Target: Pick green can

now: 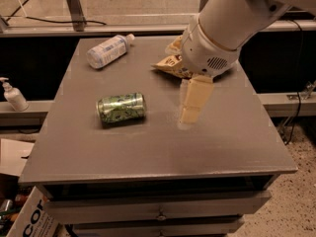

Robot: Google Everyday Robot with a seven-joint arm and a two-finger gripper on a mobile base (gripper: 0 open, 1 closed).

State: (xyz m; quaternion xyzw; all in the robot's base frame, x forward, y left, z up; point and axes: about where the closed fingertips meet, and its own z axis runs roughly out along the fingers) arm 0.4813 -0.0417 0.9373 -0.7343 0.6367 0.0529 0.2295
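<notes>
The green can (121, 108) lies on its side on the grey table (222, 142), left of the middle, its silver end facing left. My gripper (190, 113) hangs from the white arm over the table's middle, to the right of the can and apart from it, holding nothing. Its pale fingers point down toward the tabletop.
A white plastic bottle (108, 50) lies at the back left of the table. A crumpled snack bag (173, 62) lies at the back, partly behind my arm. A soap dispenser (13, 96) stands on a ledge to the left. Cardboard boxes (19, 201) sit on the floor at left.
</notes>
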